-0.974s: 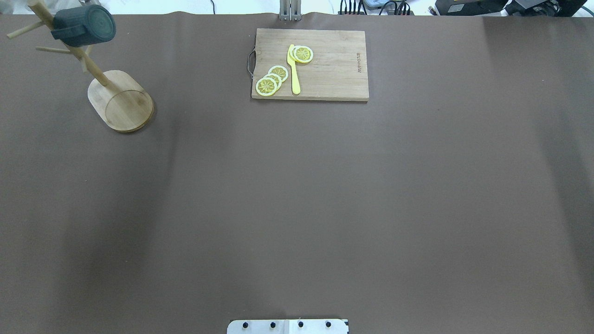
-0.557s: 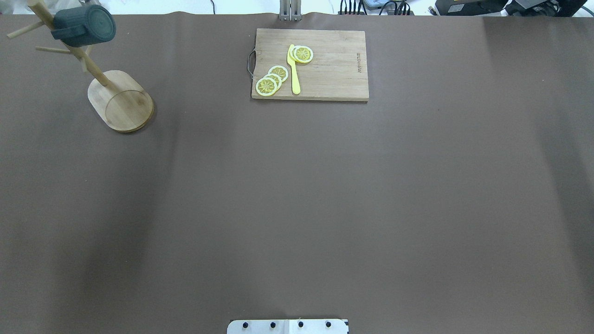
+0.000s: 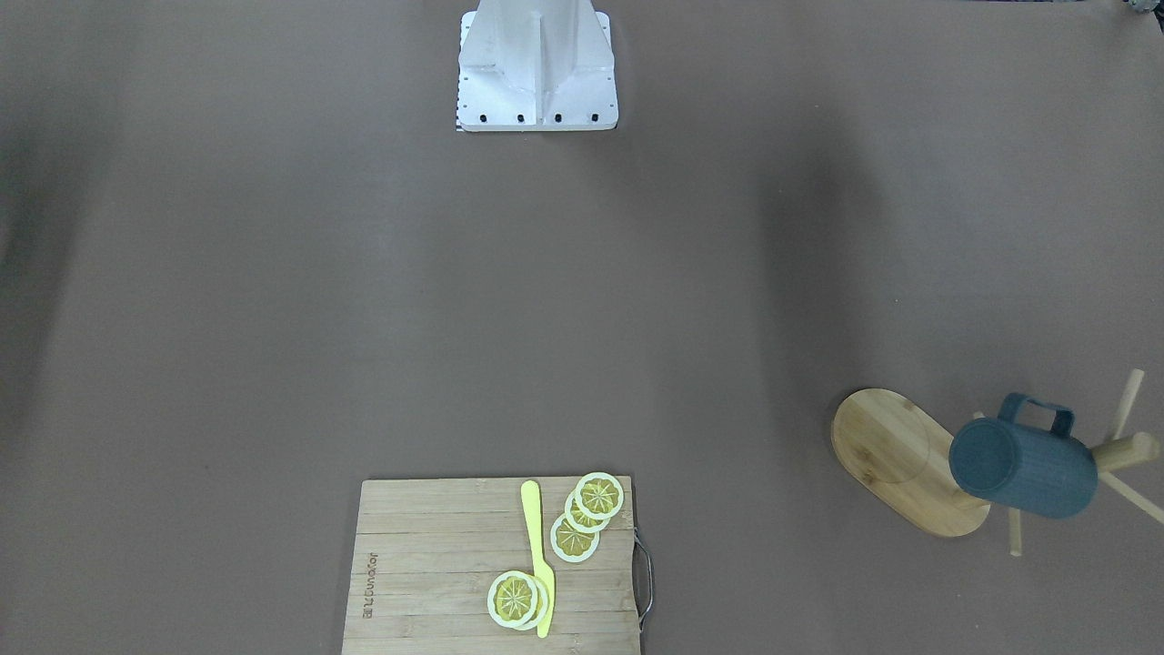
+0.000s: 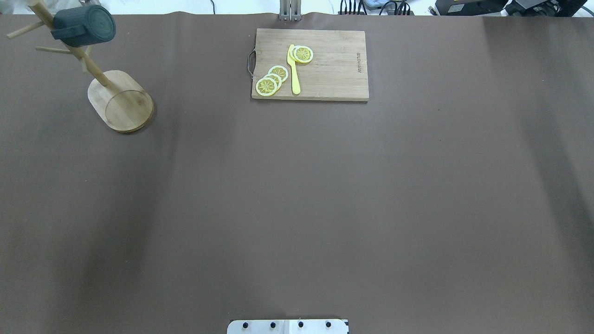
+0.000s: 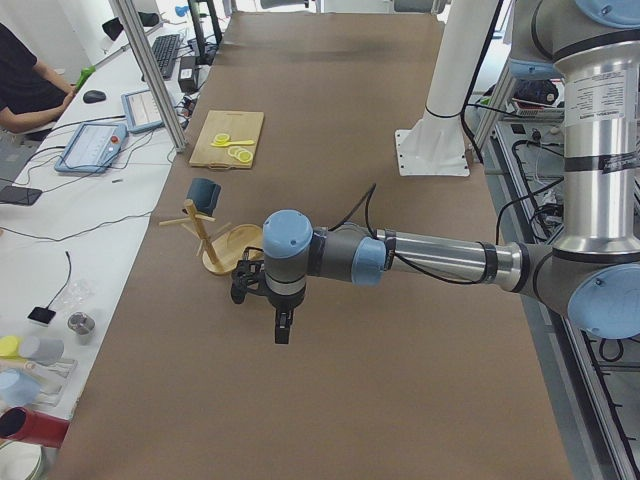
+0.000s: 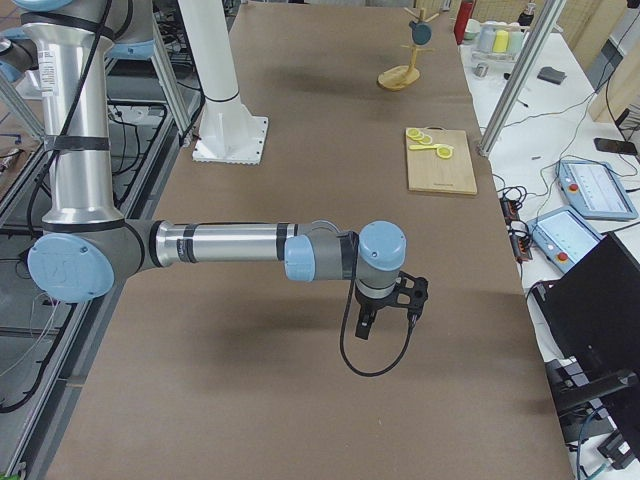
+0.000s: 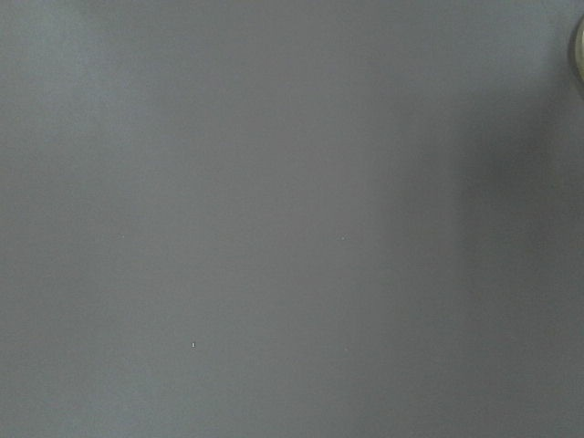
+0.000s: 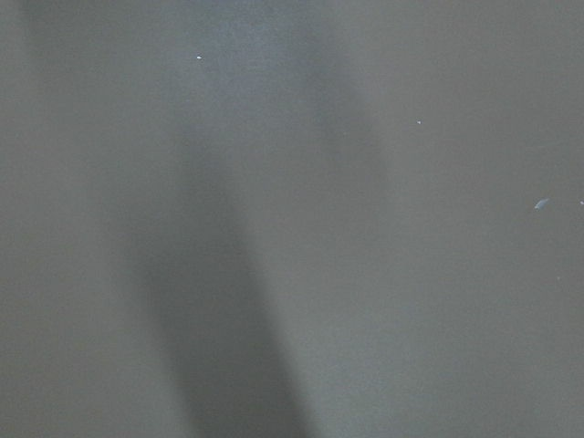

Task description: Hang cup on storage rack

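Note:
The dark slate-blue cup [image 4: 86, 25] hangs with its mouth over a peg of the wooden storage rack [image 4: 123, 102] at the table's far left corner, its bottom facing outward. Both also show in the front-facing view, the cup [image 3: 1023, 468] on the rack [image 3: 896, 455]. No gripper touches them. My left gripper [image 5: 283, 325] shows only in the exterior left view, above the bare table near the rack [image 5: 228, 250]. My right gripper [image 6: 365, 325] shows only in the exterior right view, over the table far from the rack. I cannot tell whether either is open or shut.
A bamboo cutting board [image 4: 310, 64] with lemon slices [image 4: 271, 80] and a yellow knife [image 4: 293, 69] lies at the far middle of the table. The robot's white base [image 3: 536, 64] stands at the near edge. Both wrist views show only brown table cover.
The cup and rack have not moved. Only the arms and their shadows on the table have shifted slightly.

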Motion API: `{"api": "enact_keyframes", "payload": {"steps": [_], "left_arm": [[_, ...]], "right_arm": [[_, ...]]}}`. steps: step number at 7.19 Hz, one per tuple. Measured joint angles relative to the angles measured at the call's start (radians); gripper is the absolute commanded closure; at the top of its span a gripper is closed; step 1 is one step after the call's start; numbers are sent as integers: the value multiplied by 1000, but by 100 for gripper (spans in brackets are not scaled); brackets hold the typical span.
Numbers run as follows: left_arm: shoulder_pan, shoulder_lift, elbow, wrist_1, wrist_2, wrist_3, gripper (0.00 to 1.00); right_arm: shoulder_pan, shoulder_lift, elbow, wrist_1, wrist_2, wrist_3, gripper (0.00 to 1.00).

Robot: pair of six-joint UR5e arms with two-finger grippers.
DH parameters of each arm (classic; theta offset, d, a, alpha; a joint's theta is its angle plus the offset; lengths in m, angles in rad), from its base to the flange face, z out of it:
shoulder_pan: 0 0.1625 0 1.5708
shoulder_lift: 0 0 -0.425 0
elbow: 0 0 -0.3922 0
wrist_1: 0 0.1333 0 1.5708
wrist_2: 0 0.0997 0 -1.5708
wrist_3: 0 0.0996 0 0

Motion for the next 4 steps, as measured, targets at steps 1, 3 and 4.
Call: {"api": "enact_keyframes", "payload": {"steps": [1,3,4], "left_arm": [[0,0,-1,0,0,0,2],[0,-2,1,1,0,0,2],[0,-2,1,1,0,0,2]], "right_arm": [[-21,10,12,-7,-7,34,0],[-33,10,19,-7,-10,51,0],[-34,9,20,-6,-10,52,0]]}}
